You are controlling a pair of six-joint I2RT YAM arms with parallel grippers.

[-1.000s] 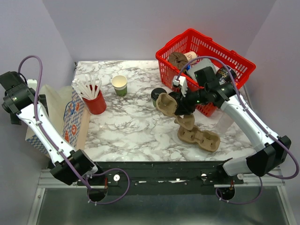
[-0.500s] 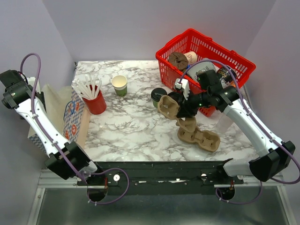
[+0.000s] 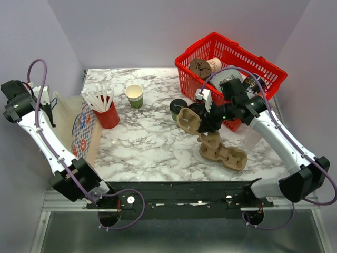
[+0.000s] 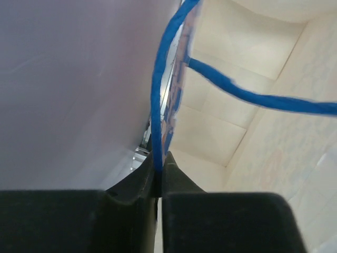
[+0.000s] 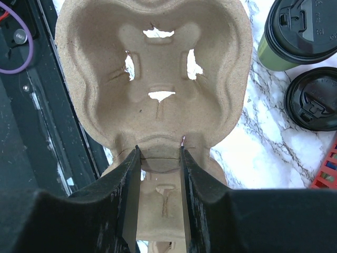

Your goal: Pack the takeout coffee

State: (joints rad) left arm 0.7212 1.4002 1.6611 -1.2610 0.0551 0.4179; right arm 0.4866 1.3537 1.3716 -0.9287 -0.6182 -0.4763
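Observation:
The takeout coffee (image 3: 177,107), an olive-green cup with a black lid, stands on the marble left of the red basket (image 3: 266,74); it also shows in the right wrist view (image 5: 295,32). A loose black lid (image 5: 315,98) lies beside it. My right gripper (image 3: 203,117) is shut on the narrow middle of a brown pulp cup carrier (image 5: 152,68), held tilted just in front of the coffee. My left gripper (image 4: 159,158) is far left at a patterned paper bag (image 3: 83,132), its jaws pinched on the bag's blue handle (image 4: 156,89).
An unlidded green paper cup (image 3: 134,95) and a red cup of white stirrers (image 3: 107,114) stand at the back left. A second pulp carrier (image 3: 225,154) lies near the front right. The basket holds several items.
My left gripper has closed on the bag's blue handle and shifted slightly at the far left. The right arm with the carrier moved a little, then stayed still.

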